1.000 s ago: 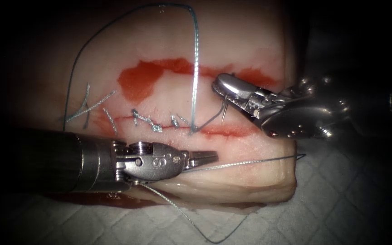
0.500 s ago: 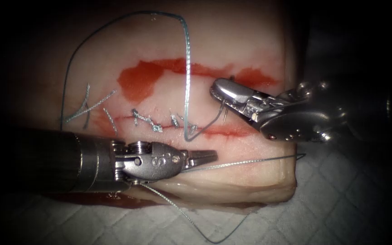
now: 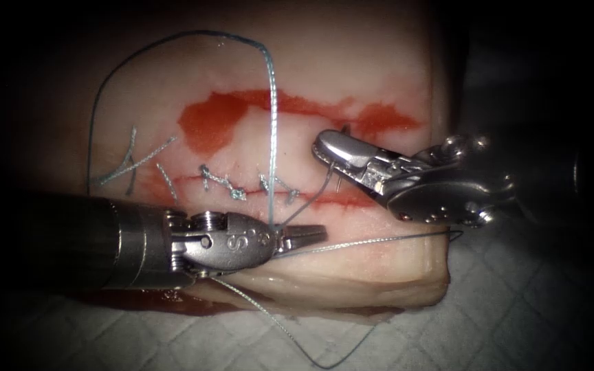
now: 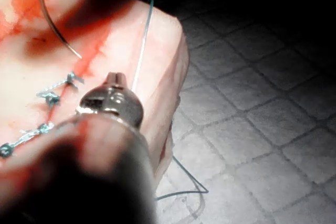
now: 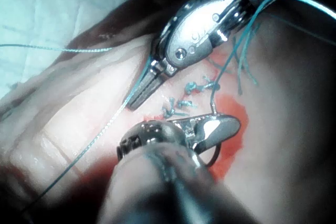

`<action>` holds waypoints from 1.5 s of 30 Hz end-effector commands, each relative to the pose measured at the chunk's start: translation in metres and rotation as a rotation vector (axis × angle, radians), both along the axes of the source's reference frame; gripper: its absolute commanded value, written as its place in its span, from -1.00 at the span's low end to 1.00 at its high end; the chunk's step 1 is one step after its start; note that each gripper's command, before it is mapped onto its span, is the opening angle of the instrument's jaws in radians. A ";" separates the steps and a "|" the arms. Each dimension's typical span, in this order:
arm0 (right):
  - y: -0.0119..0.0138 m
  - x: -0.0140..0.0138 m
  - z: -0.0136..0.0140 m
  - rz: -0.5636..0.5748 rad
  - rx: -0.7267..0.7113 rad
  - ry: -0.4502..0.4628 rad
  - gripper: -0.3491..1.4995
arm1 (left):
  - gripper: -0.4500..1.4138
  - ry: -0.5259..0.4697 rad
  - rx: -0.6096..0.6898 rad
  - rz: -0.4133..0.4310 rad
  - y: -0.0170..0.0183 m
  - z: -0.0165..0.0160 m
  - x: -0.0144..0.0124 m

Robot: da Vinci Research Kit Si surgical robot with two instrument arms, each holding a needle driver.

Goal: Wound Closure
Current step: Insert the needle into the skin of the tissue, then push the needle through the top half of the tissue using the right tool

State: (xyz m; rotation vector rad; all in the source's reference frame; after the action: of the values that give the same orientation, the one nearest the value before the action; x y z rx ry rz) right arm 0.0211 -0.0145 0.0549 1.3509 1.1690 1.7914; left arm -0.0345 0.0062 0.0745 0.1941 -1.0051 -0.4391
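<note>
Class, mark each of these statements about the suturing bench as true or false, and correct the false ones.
1. The right tool holds the curved needle. True.
2. The needle is buried in the tissue. False: it hangs free from the jaws above the tissue, tip exposed.
3. The left tool grips a strand of thread that runs toward the tissue's right edge. True.
4. No stitches have been placed along the cut. False: several knotted stitches sit along its left part.
5. The left tool holds the needle. False: it holds thread.
</note>
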 end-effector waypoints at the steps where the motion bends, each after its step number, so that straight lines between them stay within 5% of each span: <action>1: 0.0002 0.0009 0.0006 -0.005 -0.002 -0.005 -1.00 | -1.00 -0.001 0.001 0.001 -0.0001 0.0005 -0.0006; 19: -0.0001 0.0013 0.0009 0.007 0.048 0.010 -1.00 | -1.00 -0.009 0.020 -0.100 0.0012 -0.0002 -0.0014; 45: 0.0005 0.0013 0.0004 0.080 0.259 0.117 -1.00 | -1.00 0.096 0.088 -0.083 -0.0007 0.0021 -0.0008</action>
State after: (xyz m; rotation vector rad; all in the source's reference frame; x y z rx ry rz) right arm 0.0215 -0.0144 0.0550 1.5975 1.0851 2.0054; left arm -0.0347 0.0055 0.0761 0.2084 -0.9013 -0.5646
